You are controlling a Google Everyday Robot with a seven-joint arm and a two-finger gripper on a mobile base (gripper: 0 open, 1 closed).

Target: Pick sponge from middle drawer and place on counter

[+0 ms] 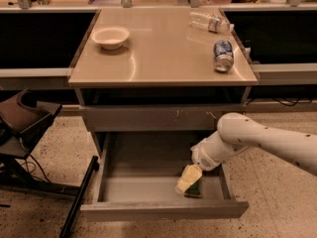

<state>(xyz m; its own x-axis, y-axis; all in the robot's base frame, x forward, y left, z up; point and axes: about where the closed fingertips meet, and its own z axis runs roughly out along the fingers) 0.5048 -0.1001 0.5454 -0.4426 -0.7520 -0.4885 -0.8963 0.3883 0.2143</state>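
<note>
1 arm point(270, 140), white w/ dark specks, stretched from right edge toward centre, sloping slightly up-left. bends at rounded joint, then drops steeply to white wrist point(208, 155). gripper point(188, 180) pale yellow, below wrist, tilted down-left approx diagonal. sits low inside open middle drawer point(148, 209), right-front part, tip close to drawer floor, near front wall.

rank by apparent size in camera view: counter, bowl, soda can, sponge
Glossy tan counter
round white bowl
blue soda can
Dark green sponge: partly hidden under pale yellow tool in grey drawer, so unranked.
</note>
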